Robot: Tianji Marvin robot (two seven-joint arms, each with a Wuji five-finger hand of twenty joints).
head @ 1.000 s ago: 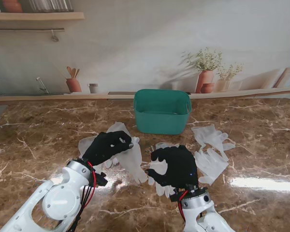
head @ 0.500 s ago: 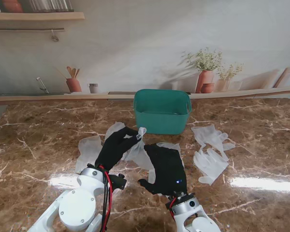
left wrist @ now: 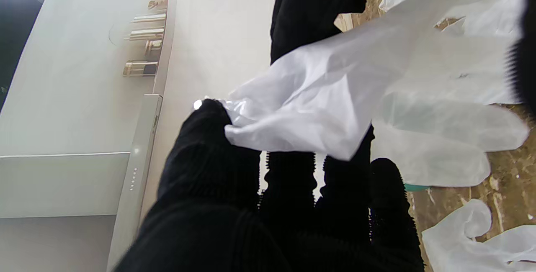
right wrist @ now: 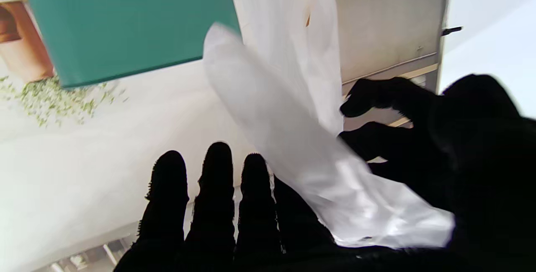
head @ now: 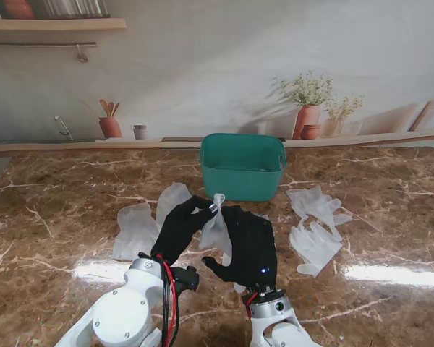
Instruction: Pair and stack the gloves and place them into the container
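A thin, translucent white disposable glove hangs in the air between the two black-gloved robot hands, lifted off the brown marble-patterned table. Its cuff end is bunched into a small peak that sits right at the fingertips of the left hand, which are pinched closed on it; the left wrist view shows the thumb and the fingers beside it pressed together on the crumpled edge of the film, with the glove's own finger sleeves trailing away past the robot's fingertips. The rest of the glove drapes down against the right hand. That hand stands flat and upright with its fingers straight and close side by side, and in the right wrist view the film lies across its palm, beside the outstretched fingers. I cannot tell whether it is gripping the glove or only touching it.

Just beyond both sets of fingertips stands the teal rectangular plastic container, open at the top. To the outer side of the left hand's fingers, two more clear gloves lie flat on the table: one close by the knuckles, another farther out. Well off to the outer side of the right hand, a further pair of white gloves lies spread one beside the other.
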